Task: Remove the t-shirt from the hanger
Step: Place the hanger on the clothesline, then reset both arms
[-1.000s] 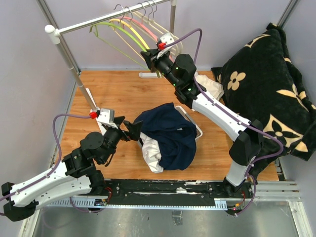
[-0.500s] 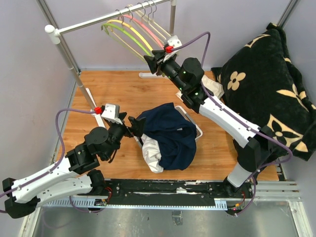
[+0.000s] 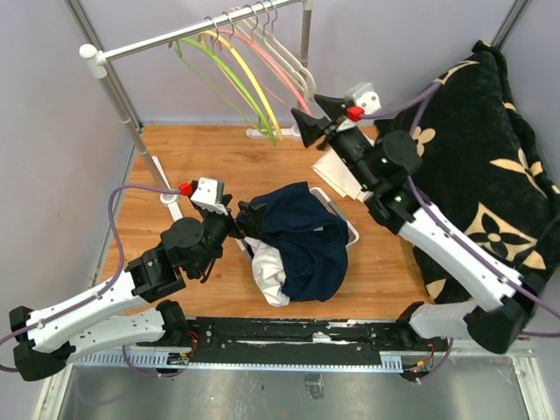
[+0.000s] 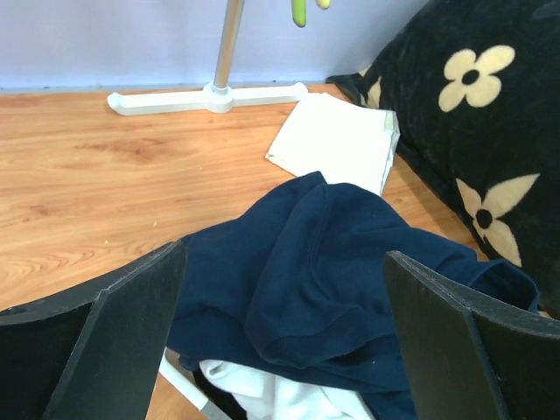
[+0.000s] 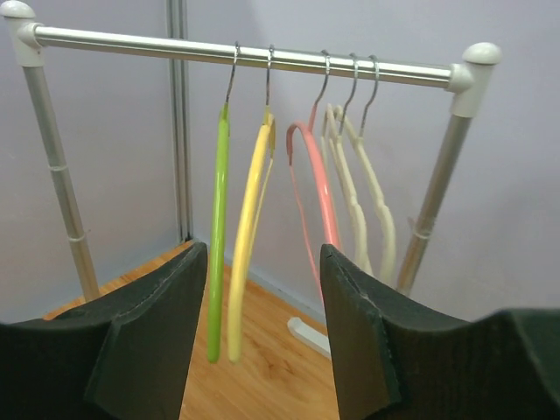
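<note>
The navy t-shirt lies crumpled over a white basket at the middle of the floor, off any hanger. In the left wrist view the t-shirt fills the space just ahead of my left gripper, which is wide open and holds nothing. In the top view that left gripper sits at the shirt's left edge. Green, yellow, pink and white hangers hang bare on the rail. My right gripper is open and empty, a short way back from them.
White cloth spills from under the navy shirt. A folded white cloth lies on the wooden floor behind the basket. A black blanket with cream flowers fills the right side. The rack's foot stands at the back.
My right gripper has opened and drawn back to the right, away from the hangers, which have swung back under the rail. The left gripper has moved closer to the navy shirt.
</note>
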Motion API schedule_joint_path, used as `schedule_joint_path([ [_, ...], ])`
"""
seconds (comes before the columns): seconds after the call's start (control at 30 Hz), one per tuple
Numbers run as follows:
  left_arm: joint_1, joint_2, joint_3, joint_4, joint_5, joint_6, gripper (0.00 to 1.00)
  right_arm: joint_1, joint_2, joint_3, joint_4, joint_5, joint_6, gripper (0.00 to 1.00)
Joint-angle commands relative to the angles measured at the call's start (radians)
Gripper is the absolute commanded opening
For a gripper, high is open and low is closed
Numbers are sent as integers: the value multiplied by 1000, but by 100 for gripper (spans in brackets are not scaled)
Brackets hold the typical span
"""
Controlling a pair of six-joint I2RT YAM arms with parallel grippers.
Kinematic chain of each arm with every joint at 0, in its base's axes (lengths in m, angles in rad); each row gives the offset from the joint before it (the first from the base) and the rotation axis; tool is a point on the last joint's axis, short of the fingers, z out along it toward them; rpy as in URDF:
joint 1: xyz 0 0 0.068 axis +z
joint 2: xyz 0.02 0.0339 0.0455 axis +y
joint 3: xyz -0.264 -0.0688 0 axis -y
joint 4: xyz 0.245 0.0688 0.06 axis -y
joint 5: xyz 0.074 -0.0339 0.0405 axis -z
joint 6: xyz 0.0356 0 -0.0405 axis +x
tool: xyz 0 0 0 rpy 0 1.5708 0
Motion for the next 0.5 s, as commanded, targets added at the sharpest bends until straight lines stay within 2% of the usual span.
schedule_joint_path([
  [0.0, 4, 15, 15, 88, 15, 25, 100, -10, -183, -111, -26, 84, -54, 56],
  [0.27, 4, 46, 12, 152, 42, 31, 100, -10, -531, -358, -225, 232, -35, 60],
  [0.47, 4, 47, -18, 206, 30, 40, 100, -10, -788, -533, -386, 316, 46, 61],
])
